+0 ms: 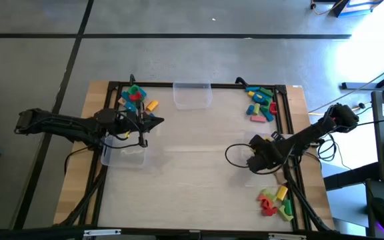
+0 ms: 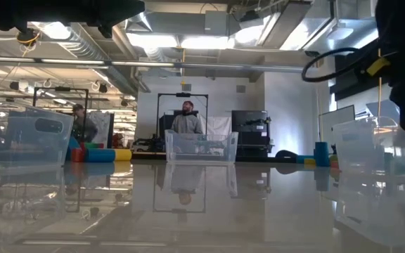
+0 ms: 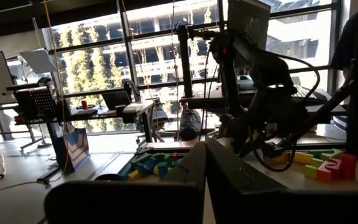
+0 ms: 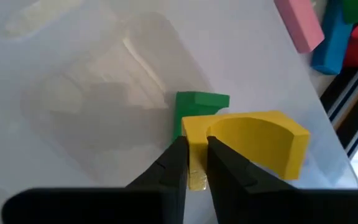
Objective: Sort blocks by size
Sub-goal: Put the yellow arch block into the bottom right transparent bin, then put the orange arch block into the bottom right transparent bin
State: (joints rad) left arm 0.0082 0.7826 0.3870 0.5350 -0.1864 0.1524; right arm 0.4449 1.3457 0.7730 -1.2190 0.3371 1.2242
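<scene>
Right hand (image 1: 257, 160) was low over a clear bin (image 1: 262, 145) at the right side of the table (image 1: 192, 180), between the far-right and near-right piles of blocks. In the right wrist view its fingers (image 4: 176, 163) stood a narrow gap apart, tips touching or just above the edge of a yellow arch block (image 4: 253, 146). Whether they pinched the edge could not be told. A green block (image 4: 199, 107) lay touching the far side of the yellow one, both over the clear bin.

Left hand (image 1: 153, 122) sat above the table's left side, just beside the far-left block pile (image 1: 137, 98) and over the far edge of a second clear bin (image 1: 122, 152). Its fingers (image 3: 191, 171) were pressed together with nothing between them.

Far-right pile (image 1: 261, 103): blue, green, pink, red and yellow pieces against the table frame. Near-right pile (image 1: 275, 202): red, yellow and green pieces near the front corner. A third clear bin (image 1: 193, 94) stood at the middle of the far edge; in the low view it showed centred (image 2: 200, 147), with two people beyond the table in the room behind.
</scene>
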